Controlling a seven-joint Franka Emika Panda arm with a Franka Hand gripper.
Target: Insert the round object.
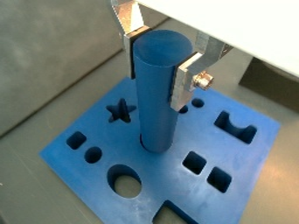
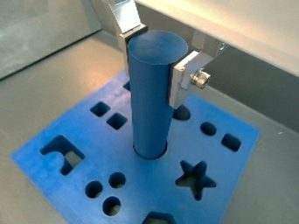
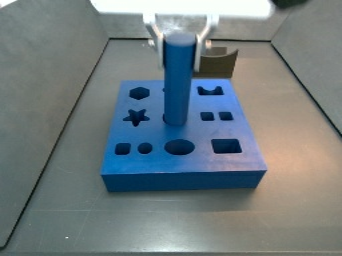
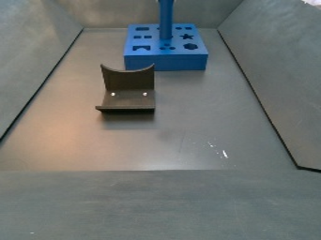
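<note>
The gripper (image 1: 156, 54) sits directly above the flat blue block (image 1: 82, 162), its jaws narrowed around the upper part of the round object (image 1: 158, 92), a tall bright blue peg standing upright. In both wrist views a silver finger plate (image 2: 184, 80) lies flat against one side of the peg near its top, and the opposite finger (image 2: 124, 16) rises behind the peg on the far side; the dark pads themselves are hard to make out. The peg's lower end meets the block at a round hole near the middle of the top face, and in a side view the peg (image 3: 177, 80) stands vertical with its foot in the block (image 3: 181, 170), though how deep it sits cannot be told. Around the peg's foot the block shows other cut-outs: a star-shaped hole (image 1: 119, 110), a large oval hole (image 1: 125, 183), square holes (image 1: 195, 162) and a notched slot (image 1: 237, 125). In a side view the dark fixture (image 4: 127, 90) stands on the grey floor well apart from the block (image 4: 167, 52), nearer the camera, while the gripper itself is out of that frame and only the peg (image 4: 166, 17) rises above the block.
</note>
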